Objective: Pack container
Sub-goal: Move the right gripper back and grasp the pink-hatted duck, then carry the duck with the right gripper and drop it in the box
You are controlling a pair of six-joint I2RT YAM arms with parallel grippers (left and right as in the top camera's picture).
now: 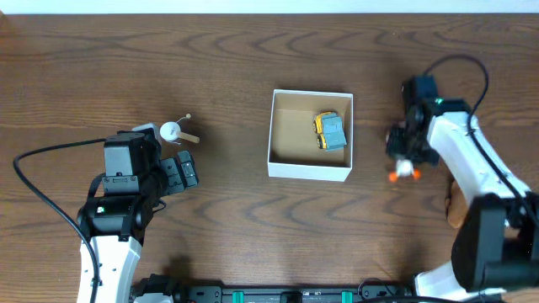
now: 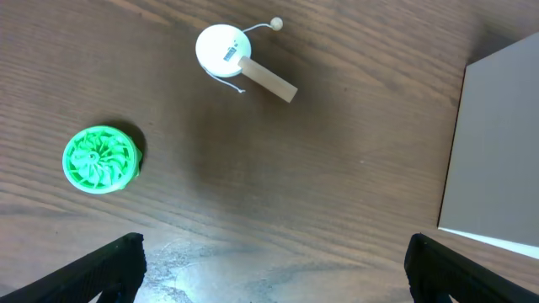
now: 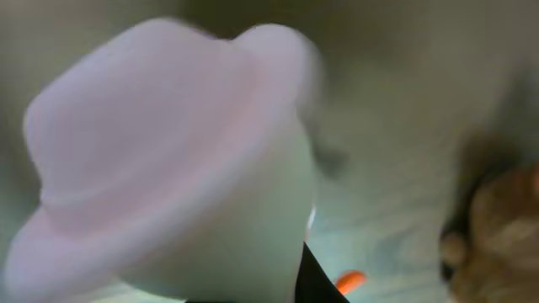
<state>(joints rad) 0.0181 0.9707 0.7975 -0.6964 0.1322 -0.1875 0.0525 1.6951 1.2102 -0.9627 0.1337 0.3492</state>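
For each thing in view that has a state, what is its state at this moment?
container: upright, open, one toy inside.
yellow and grey toy: lying in the container, near its right wall.
left gripper: open, empty.
right gripper: over the white toy; open or shut cannot be seen.
white toy: outside the container, to its right.
green disc: flat on the table.
white disc with stick: lying on the table.

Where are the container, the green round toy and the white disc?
container [image 1: 309,172], overhead view, on its white front wall.
green round toy [image 2: 101,158], left wrist view, middle of its top.
white disc [image 2: 223,50], left wrist view, middle of its face.
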